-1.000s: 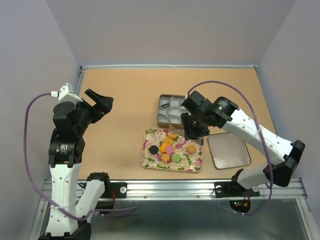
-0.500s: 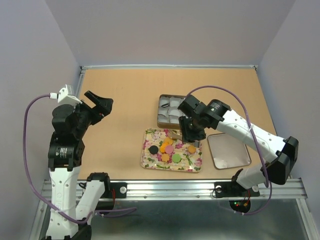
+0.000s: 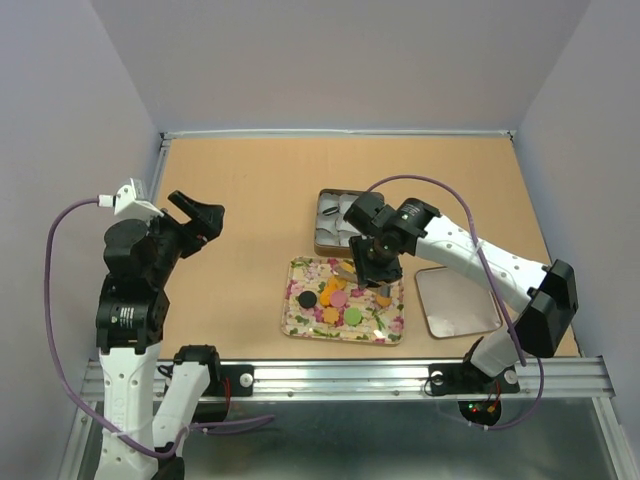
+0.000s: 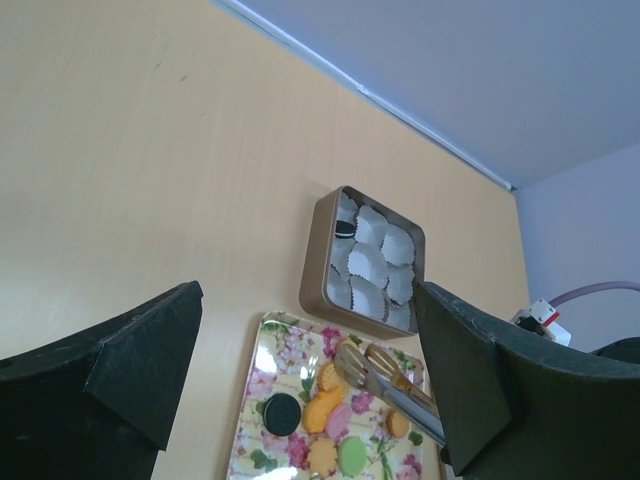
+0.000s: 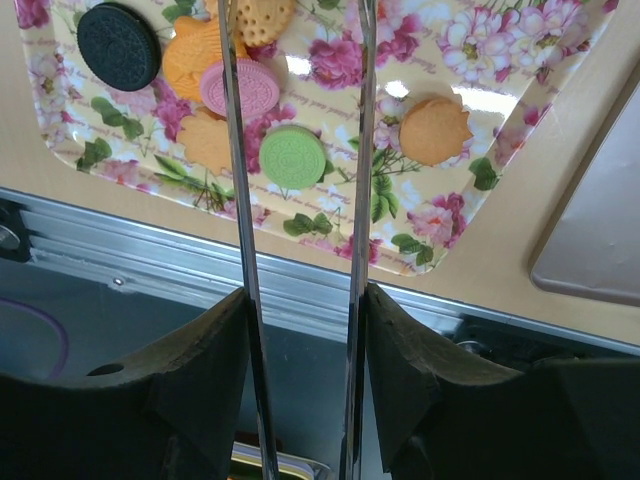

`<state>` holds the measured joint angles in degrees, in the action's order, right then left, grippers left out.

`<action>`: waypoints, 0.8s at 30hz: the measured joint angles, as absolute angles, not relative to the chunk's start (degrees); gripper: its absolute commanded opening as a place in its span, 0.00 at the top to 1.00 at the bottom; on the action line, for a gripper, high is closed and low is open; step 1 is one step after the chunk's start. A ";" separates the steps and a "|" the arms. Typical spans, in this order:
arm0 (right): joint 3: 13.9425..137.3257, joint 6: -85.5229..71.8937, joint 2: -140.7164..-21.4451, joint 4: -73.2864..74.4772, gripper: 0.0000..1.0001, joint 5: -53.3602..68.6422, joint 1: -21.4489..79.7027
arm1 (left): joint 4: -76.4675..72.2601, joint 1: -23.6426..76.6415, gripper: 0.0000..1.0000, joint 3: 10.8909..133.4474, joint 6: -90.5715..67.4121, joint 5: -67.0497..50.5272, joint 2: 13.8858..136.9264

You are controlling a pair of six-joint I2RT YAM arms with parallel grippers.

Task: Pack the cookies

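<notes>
Several cookies lie on the floral tray (image 3: 296, 322): a black one (image 5: 118, 45), a pink one (image 5: 238, 88), a green one (image 5: 292, 157) and orange ones (image 5: 435, 130). My right gripper (image 5: 305, 295) is shut on metal tongs (image 5: 362, 150). The tongs' arms stand apart, and their tips (image 4: 385, 372) hover over the cookies in the middle of the tray. A brown tin (image 4: 318, 270) of white paper cups sits behind the tray, with one dark cookie (image 4: 345, 228) in a cup. My left gripper (image 3: 200, 215) hangs open and empty, high at the left.
The tin's lid (image 3: 457, 300) lies face up to the right of the tray. A metal rail (image 3: 340, 375) runs along the table's near edge. Purple walls close in the left, far and right sides.
My right arm has moved down a little, keeping the tongs over the tray. The left arm has barely shifted.
</notes>
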<state>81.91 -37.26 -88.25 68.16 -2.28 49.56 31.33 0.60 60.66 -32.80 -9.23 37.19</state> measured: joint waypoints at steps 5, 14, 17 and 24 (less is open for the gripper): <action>81.91 -36.86 -88.82 67.88 0.58 -2.15 49.58 | 31.35 0.60 0.01 59.57 -32.77 -8.97 37.19; 82.13 -36.99 -88.97 67.90 0.65 -2.22 49.58 | 31.07 0.60 0.01 58.52 -32.71 -8.67 37.28; 83.83 -37.17 -88.97 69.10 0.65 -2.57 49.65 | 31.05 0.60 0.01 58.52 -32.47 -8.32 37.28; 102.50 -36.75 -91.42 74.43 0.64 -4.84 49.95 | 30.52 0.60 0.01 58.48 -32.21 -7.84 37.28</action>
